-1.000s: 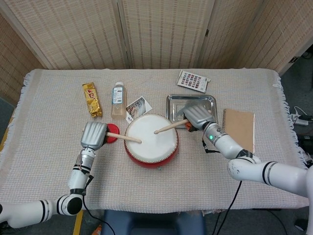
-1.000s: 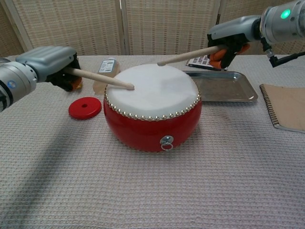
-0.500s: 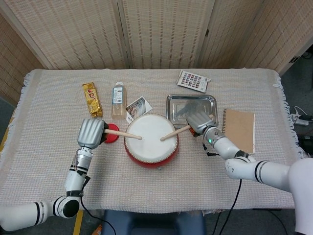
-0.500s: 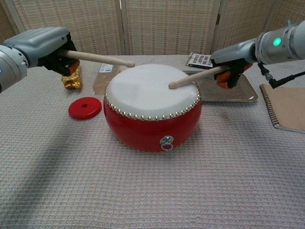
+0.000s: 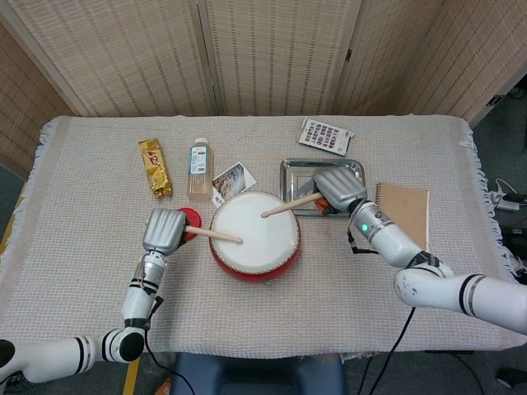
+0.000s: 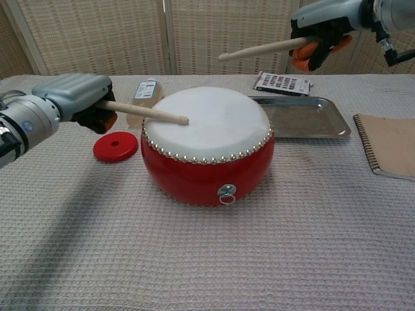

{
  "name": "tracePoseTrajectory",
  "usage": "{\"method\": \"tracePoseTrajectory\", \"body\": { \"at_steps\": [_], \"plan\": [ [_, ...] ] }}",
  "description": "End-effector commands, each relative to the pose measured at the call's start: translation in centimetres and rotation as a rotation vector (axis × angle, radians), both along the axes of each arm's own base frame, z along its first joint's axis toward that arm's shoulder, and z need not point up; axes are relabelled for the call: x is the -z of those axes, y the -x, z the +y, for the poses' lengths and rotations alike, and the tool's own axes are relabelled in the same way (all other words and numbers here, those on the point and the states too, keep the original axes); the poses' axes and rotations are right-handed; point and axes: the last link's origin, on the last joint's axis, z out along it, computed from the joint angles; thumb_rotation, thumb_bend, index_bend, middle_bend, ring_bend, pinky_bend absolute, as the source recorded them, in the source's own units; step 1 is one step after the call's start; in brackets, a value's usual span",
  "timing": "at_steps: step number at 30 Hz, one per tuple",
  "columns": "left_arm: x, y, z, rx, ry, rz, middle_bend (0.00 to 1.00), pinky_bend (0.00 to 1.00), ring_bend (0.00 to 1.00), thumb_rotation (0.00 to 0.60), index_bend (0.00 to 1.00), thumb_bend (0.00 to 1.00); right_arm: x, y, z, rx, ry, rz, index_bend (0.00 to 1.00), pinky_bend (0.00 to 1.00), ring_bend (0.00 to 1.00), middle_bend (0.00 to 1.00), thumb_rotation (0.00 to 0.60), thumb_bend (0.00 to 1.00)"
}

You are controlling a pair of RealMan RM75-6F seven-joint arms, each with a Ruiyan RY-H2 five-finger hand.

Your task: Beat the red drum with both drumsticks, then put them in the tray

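The red drum (image 5: 254, 237) (image 6: 207, 152) with its white skin sits mid-table. My left hand (image 5: 164, 230) (image 6: 79, 96) grips a wooden drumstick (image 5: 212, 234) (image 6: 146, 112) whose tip rests on the left part of the skin. My right hand (image 5: 338, 190) (image 6: 322, 26) holds the other drumstick (image 5: 288, 205) (image 6: 262, 48) raised well above the drum, tip pointing left. The metal tray (image 5: 298, 171) (image 6: 305, 118) lies behind and right of the drum, with nothing in it that I can see.
A red disc (image 6: 115, 146) lies left of the drum. A gold snack bar (image 5: 155, 167), a small bottle (image 5: 198, 167) and a photo card (image 5: 230, 180) lie behind it. A colour card (image 5: 324, 136) sits beyond the tray, a brown notebook (image 5: 407, 212) to its right.
The left drumstick came down from above the drum onto the skin. The right drumstick lifted off the skin and now stands high above the drum.
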Motion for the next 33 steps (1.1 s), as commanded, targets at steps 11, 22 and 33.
{"method": "tracePoseTrajectory", "body": {
  "at_steps": [11, 22, 33],
  "plan": [
    [-7.4, 0.7, -1.0, 0.014, -0.145, -0.275, 1.00, 1.00, 0.98, 0.600, 1.00, 0.74, 0.8, 6.3, -3.1, 0.178, 0.022, 0.058, 1.00, 1.00, 1.00, 1.00, 0.600, 0.73],
    [-8.2, 2.1, -2.0, -0.006, -0.137, -0.327, 1.00, 1.00, 0.98, 0.600, 1.00, 0.74, 5.9, 9.2, -6.5, 0.268, -0.022, 0.122, 1.00, 0.92, 0.86, 1.00, 0.600, 0.55],
    [-8.2, 2.5, -1.9, -0.010, -0.141, -0.336, 1.00, 1.00, 0.98, 0.600, 1.00, 0.74, 8.6, 9.9, -7.7, 0.283, -0.017, 0.132, 0.94, 0.71, 0.59, 0.84, 0.600, 0.38]
  ]
}}
